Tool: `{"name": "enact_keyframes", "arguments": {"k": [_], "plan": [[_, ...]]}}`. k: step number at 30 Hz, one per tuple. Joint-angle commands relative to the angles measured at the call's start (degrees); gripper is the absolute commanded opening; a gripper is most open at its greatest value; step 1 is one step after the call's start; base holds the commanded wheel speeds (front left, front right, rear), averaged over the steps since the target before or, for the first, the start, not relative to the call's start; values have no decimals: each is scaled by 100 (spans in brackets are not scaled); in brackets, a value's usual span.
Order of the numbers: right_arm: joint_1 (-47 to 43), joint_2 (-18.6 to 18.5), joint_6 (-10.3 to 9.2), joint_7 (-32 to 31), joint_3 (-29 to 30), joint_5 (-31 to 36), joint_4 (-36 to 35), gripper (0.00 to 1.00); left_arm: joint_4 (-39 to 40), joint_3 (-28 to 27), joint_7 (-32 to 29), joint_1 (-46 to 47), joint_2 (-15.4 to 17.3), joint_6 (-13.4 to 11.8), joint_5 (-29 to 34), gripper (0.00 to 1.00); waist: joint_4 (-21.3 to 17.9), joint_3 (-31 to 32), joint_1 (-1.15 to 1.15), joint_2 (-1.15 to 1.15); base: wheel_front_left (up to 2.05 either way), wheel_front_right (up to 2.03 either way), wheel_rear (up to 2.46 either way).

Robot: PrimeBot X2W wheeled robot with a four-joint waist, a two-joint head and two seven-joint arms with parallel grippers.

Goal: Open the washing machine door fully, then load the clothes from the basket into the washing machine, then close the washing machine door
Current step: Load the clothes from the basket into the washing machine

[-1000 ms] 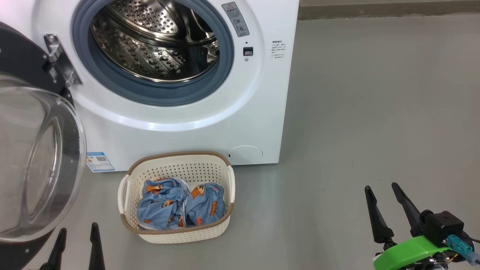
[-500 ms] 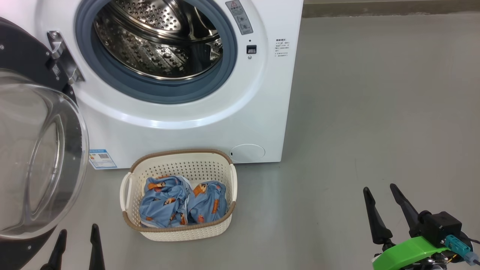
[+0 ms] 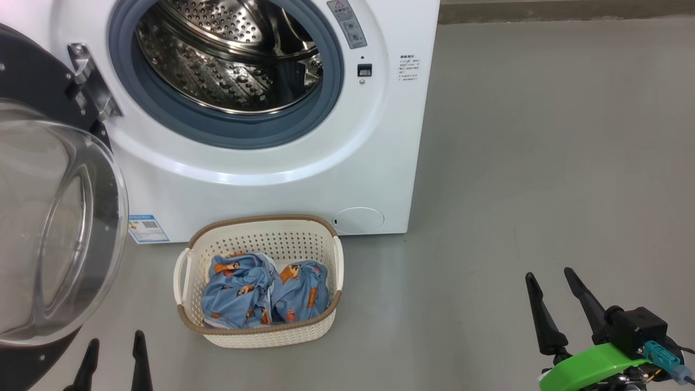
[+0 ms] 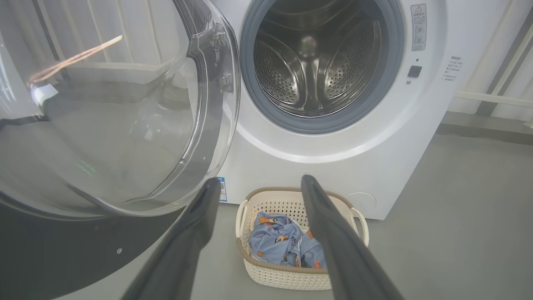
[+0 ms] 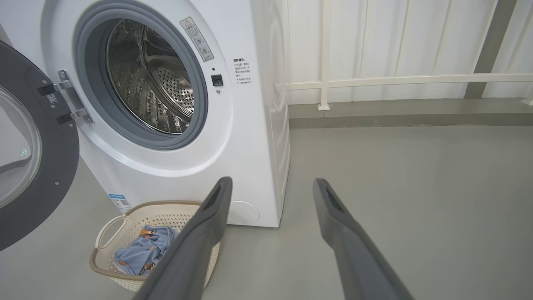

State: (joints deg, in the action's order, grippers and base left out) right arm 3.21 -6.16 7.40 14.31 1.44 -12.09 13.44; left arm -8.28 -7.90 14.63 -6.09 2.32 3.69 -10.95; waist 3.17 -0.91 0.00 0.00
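Jaws of both grippers stand spread wide and grasp nothing. The left gripper (image 3: 115, 339) hovers low at the head view's left, just beside the washing machine door (image 3: 59, 228). The right gripper (image 3: 549, 272) hangs over bare grey floor (image 3: 543, 163) at the lower right, well apart from the basket (image 3: 260, 221). The basket sits on the floor just in front of the washing machine (image 3: 271, 179), below its front edge, between the blue label sticker (image 3: 144, 228) and the round low hatch (image 3: 358, 220). The clothes (image 3: 260, 296), two crumpled light blue bundles, lie side by side in the basket, touching. The door stands swung open on its hinge, and the steel drum (image 3: 228, 65) shows inside the blue-grey gasket (image 3: 228, 133).
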Motion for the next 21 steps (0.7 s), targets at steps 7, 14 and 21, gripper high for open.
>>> {"name": "enact_keyframes", "arguments": {"k": [7,14,21], "plan": [[127,-81,9,69,-120,12,-118,100,51,-223,37,178,56,10,-3,100,32,-70,0,0,84,-84,0],[134,-76,9,69,-119,13,-129,100,12,-229,37,207,56,3,-28,100,46,-94,0,0,179,-179,0],[158,-83,9,69,-97,13,-157,100,163,-265,37,264,55,-52,1,100,60,-176,0,0,190,-190,0]]}}
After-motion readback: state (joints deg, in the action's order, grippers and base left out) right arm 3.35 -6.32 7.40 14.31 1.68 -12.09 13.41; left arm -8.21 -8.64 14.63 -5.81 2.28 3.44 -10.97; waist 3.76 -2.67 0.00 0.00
